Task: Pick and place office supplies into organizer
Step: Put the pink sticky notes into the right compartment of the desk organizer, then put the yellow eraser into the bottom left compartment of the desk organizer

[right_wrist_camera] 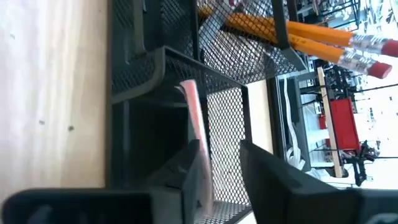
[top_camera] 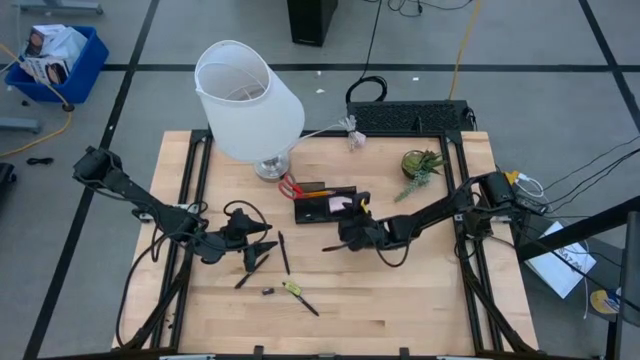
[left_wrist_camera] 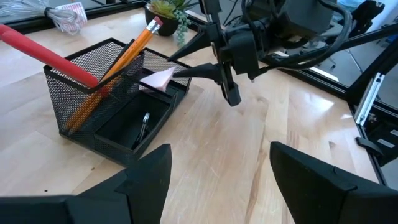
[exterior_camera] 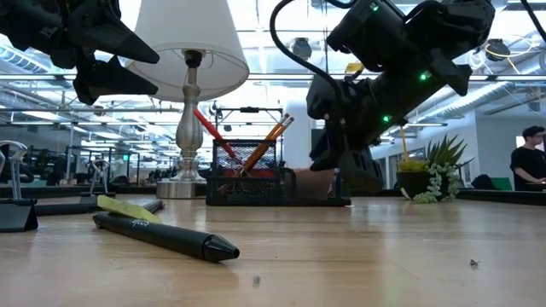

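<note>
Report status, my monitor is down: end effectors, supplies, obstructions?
Right end effector releasing pink sticky-note pad at organizer. Left end effector open, hovering over pens. Nothing blocking.

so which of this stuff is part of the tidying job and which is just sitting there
Job: black mesh organizer; pink sticky-note pad in organizer; orange pencils; red-handled scissors; black pens; yellow-green marker.
Bystanders: white-shaded lamp; green potted plant.
</note>
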`<state>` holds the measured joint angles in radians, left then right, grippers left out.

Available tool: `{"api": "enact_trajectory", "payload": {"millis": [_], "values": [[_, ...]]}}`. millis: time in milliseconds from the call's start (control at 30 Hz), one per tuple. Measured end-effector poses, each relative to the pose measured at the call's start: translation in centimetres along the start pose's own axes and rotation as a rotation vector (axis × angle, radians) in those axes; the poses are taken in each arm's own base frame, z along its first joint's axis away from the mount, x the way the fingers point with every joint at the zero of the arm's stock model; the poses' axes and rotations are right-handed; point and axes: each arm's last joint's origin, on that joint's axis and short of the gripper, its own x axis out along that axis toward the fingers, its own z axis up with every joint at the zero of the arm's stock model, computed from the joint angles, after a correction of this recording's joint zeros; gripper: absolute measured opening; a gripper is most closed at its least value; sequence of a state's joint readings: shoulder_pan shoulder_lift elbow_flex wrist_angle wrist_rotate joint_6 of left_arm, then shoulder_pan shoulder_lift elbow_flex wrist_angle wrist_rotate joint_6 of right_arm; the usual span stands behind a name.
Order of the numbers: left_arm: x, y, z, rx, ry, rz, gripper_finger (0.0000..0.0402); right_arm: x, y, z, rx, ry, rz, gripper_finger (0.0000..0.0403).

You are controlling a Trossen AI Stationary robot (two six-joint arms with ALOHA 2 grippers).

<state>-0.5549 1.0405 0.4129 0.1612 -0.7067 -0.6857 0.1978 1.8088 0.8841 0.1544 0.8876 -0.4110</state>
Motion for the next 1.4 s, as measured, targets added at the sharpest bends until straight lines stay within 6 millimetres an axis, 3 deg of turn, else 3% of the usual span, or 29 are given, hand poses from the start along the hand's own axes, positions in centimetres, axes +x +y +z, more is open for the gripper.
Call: {"api": "enact_trajectory", "payload": {"millis": [233, 433, 667, 900, 1167, 1267, 1400], "values": [[0.0, 0.0, 0.0, 0.0, 0.0, 0.0, 0.0274, -0.1, 0.0, 0.2, 0.014, -0.012, -0.006, 0.0164], [0.0, 0.0, 0.0, 0.002, 0.002, 0.001, 0.0274, -1.3, 0.6, 1.1, 0.0, -0.079, -0.003, 0.0186], [0.0, 0.1, -0.1, 0.006, 0.005, 0.005, 0.0274, -4.7, 1.0, 3.1, 0.108, -0.246, 0.023, 0.018], [0.0, 0.0, -0.1, 0.008, 0.004, 0.003, 0.0274, -8.1, 1.4, 5.6, 0.365, -0.575, 0.292, 0.0178], [0.0, 0.1, -0.1, 0.012, 0.004, 0.005, 0.0274, -9.5, 3.5, 5.7, 0.485, -0.615, 0.544, 0.0168], [0.0, 0.1, -0.1, 0.013, 0.004, 0.005, 0.0274, -9.7, 4.5, 5.9, 0.502, -0.63, 0.567, 0.0167], [0.0, 0.1, 0.0, 0.026, -0.004, 0.015, 0.0274, -9.6, 5.3, 7.5, 0.506, -0.648, 0.575, 0.0169]]}}
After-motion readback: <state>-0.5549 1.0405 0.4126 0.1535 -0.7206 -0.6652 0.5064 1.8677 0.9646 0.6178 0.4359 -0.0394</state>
